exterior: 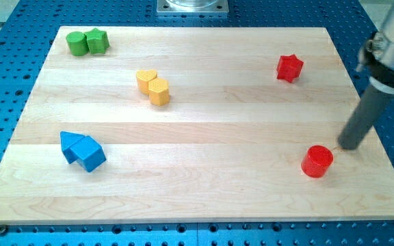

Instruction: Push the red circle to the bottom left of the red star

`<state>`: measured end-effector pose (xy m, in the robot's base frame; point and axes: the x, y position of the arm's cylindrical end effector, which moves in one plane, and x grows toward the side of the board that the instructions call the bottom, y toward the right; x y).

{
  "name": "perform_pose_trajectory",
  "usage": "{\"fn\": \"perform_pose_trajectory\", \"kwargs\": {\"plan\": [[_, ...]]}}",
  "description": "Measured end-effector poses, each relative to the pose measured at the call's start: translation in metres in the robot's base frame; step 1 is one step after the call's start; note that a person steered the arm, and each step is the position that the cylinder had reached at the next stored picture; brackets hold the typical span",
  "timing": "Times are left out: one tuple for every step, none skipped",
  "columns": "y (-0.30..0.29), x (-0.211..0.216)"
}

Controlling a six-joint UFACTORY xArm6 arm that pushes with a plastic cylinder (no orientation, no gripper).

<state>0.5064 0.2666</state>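
The wooden board (197,130) lies on a blue pegboard (5,75); the rod has no jaws, and my tip (346,147) rests just at the red circle's (317,161) 2 o'clock, touching or nearly so. That circle sits at about 5 o'clock from the red star (289,67), well apart. Far toward 9 o'clock are two blue blocks (82,151), two yellow blocks (153,86) and two green blocks (87,42), each pair touching.

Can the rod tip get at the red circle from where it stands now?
Probably yes. My tip stands just at the view's upper right of the red circle, almost touching it, and no other block lies between them. The red star sits far toward the view's top.
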Motion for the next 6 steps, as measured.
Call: {"fn": "perform_pose_trajectory", "kwargs": {"plan": [[0.036,0.041],[0.003,0.084],[-0.039,0.062],[-0.069,0.025],[-0.069,0.070],[-0.091,0.055]]}}
